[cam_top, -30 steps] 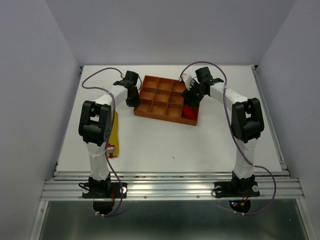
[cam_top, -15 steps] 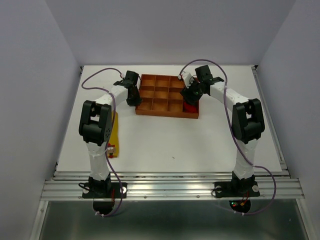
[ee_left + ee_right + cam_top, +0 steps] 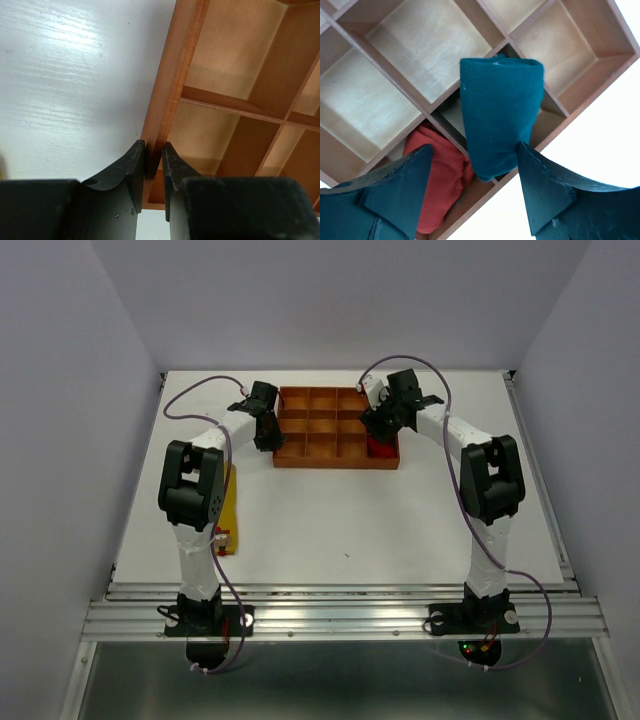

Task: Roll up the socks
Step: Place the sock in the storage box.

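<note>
The red sock [image 3: 440, 180] is bunched into a soft bundle and sits in the near-right corner compartment of the tray [image 3: 320, 462], filling most of it.

The dark teal-green sock [image 3: 500, 110] is rolled into a thick, smooth cylinder. It stands over a divider just beside the red one, and its near end sits between the fingers of the right gripper [image 3: 475, 145]. It touches one finger, and a gap shows on the red sock's side.

The yellow sock [image 3: 229, 502] lies flat and unrolled on the worktop [image 3: 400, 520], well apart from the other two. It is stretched lengthwise beside the left arm and partly hidden by it, with a white-and-red pattern at its near end.
</note>
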Tool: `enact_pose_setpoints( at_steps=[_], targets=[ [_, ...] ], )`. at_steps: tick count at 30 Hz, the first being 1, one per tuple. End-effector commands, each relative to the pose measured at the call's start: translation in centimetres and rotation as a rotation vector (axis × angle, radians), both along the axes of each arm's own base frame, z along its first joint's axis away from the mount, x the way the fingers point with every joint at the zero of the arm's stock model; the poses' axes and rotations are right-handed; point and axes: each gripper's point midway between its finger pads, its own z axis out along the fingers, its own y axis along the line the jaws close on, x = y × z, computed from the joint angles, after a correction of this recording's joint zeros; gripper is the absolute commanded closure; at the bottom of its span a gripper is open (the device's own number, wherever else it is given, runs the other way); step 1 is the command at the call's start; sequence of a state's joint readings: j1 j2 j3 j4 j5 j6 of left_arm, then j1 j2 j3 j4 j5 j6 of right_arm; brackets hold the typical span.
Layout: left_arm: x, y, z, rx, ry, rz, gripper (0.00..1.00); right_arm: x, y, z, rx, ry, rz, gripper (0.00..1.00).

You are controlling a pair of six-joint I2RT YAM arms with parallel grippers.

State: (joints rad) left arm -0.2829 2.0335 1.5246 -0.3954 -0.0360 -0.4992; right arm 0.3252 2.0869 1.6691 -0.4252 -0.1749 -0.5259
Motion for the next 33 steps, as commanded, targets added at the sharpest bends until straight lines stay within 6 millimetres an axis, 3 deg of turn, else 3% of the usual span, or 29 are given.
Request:
enact_pose_setpoints(
  at_steps=[1,9,14,18,27,33],
  targets=[
    [-0.7,0.3,-2.7,0.008,0.063,0.047,1.0,3.0,0.7,4.0,0.031,-0.157,-0.04,0.25],
    [-0.6,0.1,-3.0,0.011,0.073,0.035,1.0,4.7,0.7,7.2,0.051,-0.255,-0.069,0.19],
    [-0.2,0.1,-2.5,0.011,0.06,0.031,1.0,3.9,1.9,7.9,0.096,-0.248,-0.006,0.23],
    [-0.2,0.1,-2.6,0.012,0.065,0.028,1.0,3.5,2.5,7.1,0.116,-0.216,0.025,0.25],
    [-0.1,0.2,-2.8,0.019,0.069,0.019,1.0,5.8,2.1,5.3,0.07,-0.222,-0.02,0.27],
    [0.1,0.1,-2.9,0.024,0.068,0.007,1.0,5.9,2.2,4.1,0.056,-0.207,-0.008,0.32]
  ],
)
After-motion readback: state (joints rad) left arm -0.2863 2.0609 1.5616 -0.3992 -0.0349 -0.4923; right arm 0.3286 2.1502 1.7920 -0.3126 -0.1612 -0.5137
